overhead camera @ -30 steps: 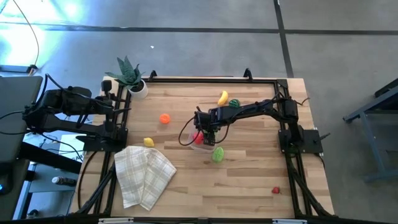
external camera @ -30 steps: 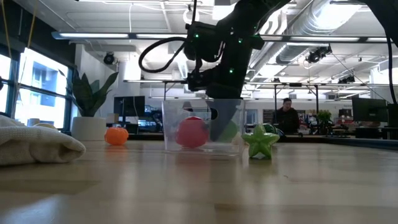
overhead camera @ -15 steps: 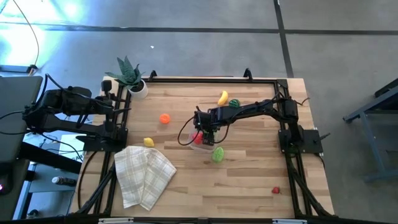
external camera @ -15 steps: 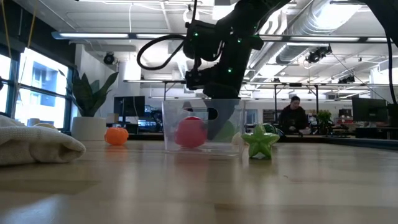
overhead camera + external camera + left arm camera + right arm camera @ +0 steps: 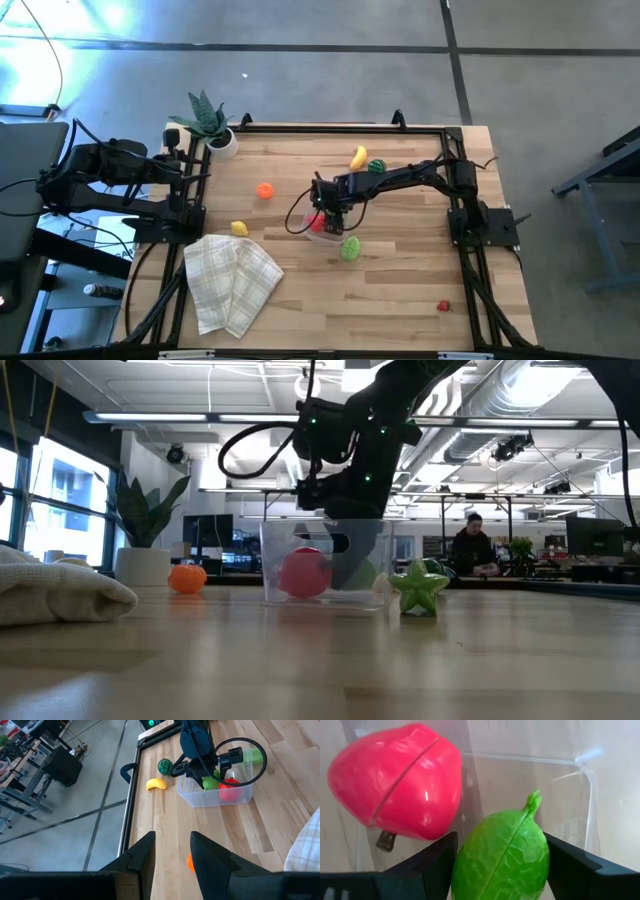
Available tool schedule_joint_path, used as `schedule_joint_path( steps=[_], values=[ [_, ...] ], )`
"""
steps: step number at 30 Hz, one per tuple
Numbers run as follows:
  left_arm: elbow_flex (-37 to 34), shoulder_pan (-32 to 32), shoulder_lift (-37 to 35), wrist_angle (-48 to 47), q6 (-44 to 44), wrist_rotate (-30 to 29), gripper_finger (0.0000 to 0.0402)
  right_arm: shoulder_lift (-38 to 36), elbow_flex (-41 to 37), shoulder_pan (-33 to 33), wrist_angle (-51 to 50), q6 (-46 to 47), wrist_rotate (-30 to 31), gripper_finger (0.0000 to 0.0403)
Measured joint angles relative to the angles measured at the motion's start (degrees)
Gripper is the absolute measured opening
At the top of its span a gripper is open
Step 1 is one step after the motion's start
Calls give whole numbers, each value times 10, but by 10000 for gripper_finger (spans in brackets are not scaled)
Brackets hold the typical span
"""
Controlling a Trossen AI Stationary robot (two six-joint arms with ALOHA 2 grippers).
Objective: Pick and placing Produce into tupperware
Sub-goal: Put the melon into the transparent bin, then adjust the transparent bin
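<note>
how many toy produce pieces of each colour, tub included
yellow: 2, the banana and the yellow lemon
orange: 1, the orange piece
red: 2, the big red piece in the tub, the small red piece
light green: 2, the light green piece held by the right pincer, the green star
dark striped green: 1, the striped piece
total: 8

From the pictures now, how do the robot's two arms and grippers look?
Both arms are dark, nearly black. The right arm is slim and jointed, with a looping black cable and small green lights near its wrist. The left gripper has two broad, angular dark fingers.
</note>
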Motion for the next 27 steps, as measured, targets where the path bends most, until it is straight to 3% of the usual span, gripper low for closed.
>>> schedule_joint_path(
  steps=[9,20,27],
  values=[
    [0,0,0,0,0,0,113,0,0,-4,0,4,-7,262],
    [0,0,0,0,0,0,113,0,0,-8,1,4,-9,334],
    [0,0,0,0,0,0,113,0,34,-8,-45,4,-6,353]
  ],
)
